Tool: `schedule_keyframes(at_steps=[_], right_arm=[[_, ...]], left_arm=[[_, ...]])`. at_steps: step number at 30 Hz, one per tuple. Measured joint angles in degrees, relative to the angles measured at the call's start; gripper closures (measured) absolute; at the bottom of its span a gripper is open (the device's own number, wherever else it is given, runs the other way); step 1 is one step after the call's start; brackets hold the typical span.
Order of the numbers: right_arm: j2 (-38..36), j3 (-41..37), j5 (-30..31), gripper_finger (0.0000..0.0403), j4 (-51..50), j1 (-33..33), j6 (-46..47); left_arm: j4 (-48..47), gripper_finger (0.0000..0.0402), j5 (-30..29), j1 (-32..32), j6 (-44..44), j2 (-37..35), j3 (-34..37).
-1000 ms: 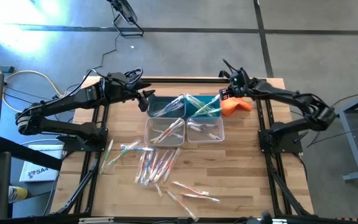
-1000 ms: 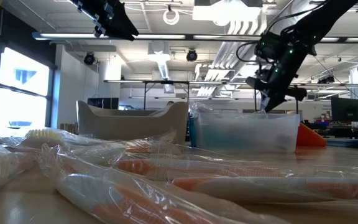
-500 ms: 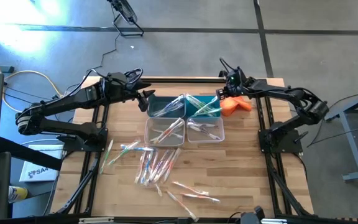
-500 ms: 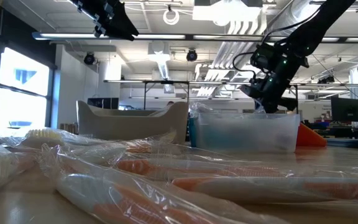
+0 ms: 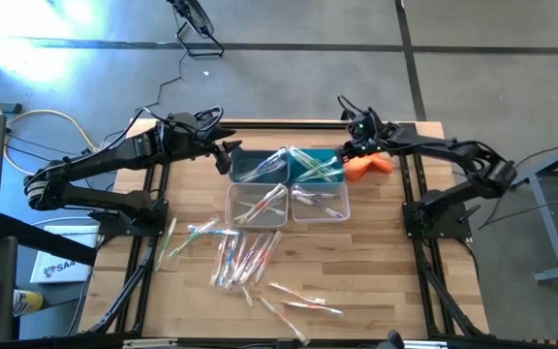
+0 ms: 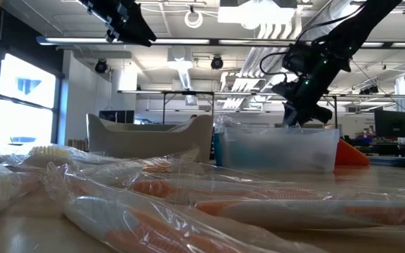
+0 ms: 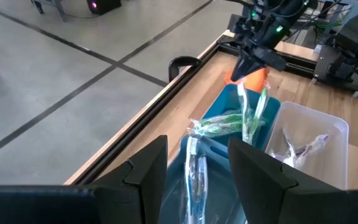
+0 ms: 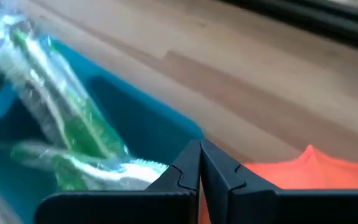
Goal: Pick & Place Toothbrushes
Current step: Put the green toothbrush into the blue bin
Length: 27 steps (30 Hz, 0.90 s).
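Right fingers [image 5: 349,147] above teal bin [image 5: 316,167] edge

Left gripper [image 5: 229,152] open and raised, right gripper [image 5: 345,147] apparently closed

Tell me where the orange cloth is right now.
In the high view the orange cloth lies at the table's far right, just right of the teal bin holding green toothbrushes, with the right gripper shut above its edge.

Open-plan lab: ceiling ducts [image 6: 259,28], desks [image 6: 167,95].
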<state>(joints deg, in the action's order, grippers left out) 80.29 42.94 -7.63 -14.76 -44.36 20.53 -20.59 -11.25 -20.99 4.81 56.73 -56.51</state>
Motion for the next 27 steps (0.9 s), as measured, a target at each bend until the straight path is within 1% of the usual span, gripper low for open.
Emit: schedule_keyframes(at_steps=[10,13,16,18,20,25,27], right_arm=[[-3.9,0.0,-0.2,0.0400,-7.5,5.5,0.2],[-5.3,0.0,3.0,0.0400,-7.1,7.0,0.2],[-7.9,0.0,6.3,0.0400,-3.8,8.0,0.1],[-10.3,0.0,6.6,0.0400,-0.9,8.1,0.1],[-12.8,0.0,5.8,0.0400,2.6,8.1,0.1],[-18.7,0.0,0.7,0.0400,11.7,8.2,0.2],[-20.3,0.0,-0.2,0.0400,15.1,8.8,0.2]], left_arm=[[-0.1,0.0238,0.0,0.0,0.0,0.0,0.0],[-0.1,0.0238,0.0,0.0,0.0,0.0,0.0],[-0.1,0.0238,0.0,0.0,0.0,0.0,0.0],[-0.1,0.0238,0.0,0.0,0.0,0.0,0.0],[-0.1,0.0238,0.0,0.0,0.0,0.0,0.0],[-0.1,0.0238,0.0,0.0,0.0,0.0,0.0],[-0.1,0.0238,0.0,0.0,0.0,0.0,0.0]])
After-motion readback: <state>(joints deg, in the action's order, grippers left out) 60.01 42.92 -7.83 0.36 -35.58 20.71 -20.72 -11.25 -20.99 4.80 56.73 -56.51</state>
